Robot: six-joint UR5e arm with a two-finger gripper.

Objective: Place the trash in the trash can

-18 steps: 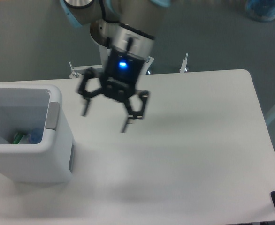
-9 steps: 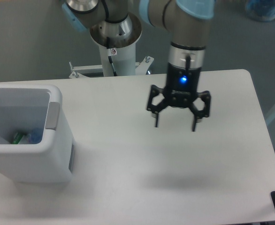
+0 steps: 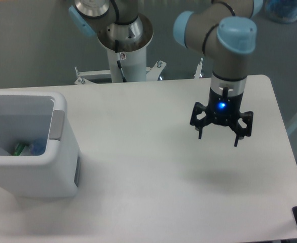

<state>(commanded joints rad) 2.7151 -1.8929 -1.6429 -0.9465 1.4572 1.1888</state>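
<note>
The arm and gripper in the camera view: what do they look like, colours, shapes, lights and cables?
The arm is built of grey cylindrical segments with light blue caps at the joints, rising from a pale round pedestal behind the white table. A thin black cable runs down the wrist. The black two-finger gripper has thin linkage fingers and a glowing blue light on its body.

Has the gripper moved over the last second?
Yes. The gripper, open and empty, has swung right across the table, away from the trash can.
</note>
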